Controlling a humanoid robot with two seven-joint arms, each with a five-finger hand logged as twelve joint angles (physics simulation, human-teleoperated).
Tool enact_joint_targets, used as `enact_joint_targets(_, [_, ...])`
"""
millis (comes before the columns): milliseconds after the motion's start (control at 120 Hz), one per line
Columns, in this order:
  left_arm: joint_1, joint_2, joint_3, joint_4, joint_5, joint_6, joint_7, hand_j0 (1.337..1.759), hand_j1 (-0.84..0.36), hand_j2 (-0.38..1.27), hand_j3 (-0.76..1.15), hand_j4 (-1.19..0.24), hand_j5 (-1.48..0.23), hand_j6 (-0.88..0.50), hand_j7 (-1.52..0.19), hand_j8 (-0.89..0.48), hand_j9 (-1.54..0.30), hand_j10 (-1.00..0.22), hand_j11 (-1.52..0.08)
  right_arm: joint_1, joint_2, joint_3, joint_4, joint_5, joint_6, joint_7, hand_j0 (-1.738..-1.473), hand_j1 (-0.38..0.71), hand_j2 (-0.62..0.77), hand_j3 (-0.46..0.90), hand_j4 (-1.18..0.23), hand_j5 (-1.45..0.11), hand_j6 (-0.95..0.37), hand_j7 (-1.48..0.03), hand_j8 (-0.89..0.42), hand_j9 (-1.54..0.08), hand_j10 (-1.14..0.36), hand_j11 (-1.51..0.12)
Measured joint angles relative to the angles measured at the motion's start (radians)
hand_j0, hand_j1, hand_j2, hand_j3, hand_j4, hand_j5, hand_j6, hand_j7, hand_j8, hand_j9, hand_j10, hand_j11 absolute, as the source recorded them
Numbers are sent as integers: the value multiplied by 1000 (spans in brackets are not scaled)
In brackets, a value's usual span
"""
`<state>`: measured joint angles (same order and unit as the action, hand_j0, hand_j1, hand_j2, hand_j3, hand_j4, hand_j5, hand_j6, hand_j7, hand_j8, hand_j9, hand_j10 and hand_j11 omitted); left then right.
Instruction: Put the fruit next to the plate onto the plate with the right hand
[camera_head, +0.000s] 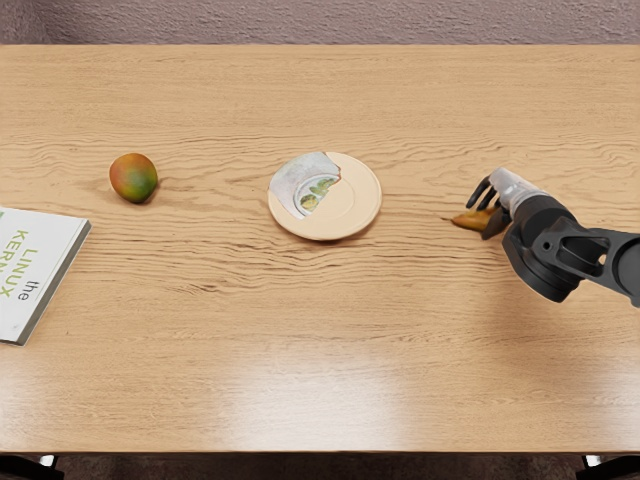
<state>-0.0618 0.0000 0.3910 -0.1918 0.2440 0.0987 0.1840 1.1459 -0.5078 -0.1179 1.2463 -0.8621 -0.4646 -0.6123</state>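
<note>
Closest in, a white paperback book (35, 270) at the left edge of the light wooden table (320, 360). Right hand (492, 208) sits on the small yellow-brown fruit (467, 220), right of the round beige plate (355, 205); grip unclear.

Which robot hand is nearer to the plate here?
Right, of what shows: the right robot hand is off to the right of the plate, not touching it, at a yellow-brown fruit. The left robot hand is out of view.
</note>
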Motion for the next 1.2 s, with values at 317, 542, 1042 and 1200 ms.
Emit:
enact_joint_targets(317, [0, 0, 0, 0, 0, 0, 0, 1658, 349, 0, 0, 0, 0, 0, 0, 0, 0, 0, 0, 7, -5, 71, 0, 14, 22, 1, -1656, 310, 402, 0, -715, -954, -652, -940, -498, -937, -563, -955])
enact_joint_targets(542, [-1, 0, 0, 0, 0, 0, 0, 1658, 349, 0, 0, 0, 0, 0, 0, 0, 0, 0, 0, 11, 8, 199, -1, 16, 80, 2, -1658, 378, 508, 0, -712, -983, -629, -951, -472, -950, -524, -963])
enact_joint_targets(1042, [0, 0, 0, 0, 0, 0, 0, 1658, 349, 0, 0, 0, 0, 0, 0, 0, 0, 0, 0, 15, 111, 325, -43, 16, 151, 2, -1657, 354, 574, 0, -757, -1020, -752, -999, -513, -1008, -573, -1012])
enact_joint_targets(1200, [0, 0, 0, 0, 0, 0, 0, 1658, 349, 0, 0, 0, 0, 0, 0, 0, 0, 0, 0, 15, 170, 347, -55, 17, 157, 2, -1657, 330, 579, 0, -761, -1022, -764, -1003, -542, -1011, -601, -1016])
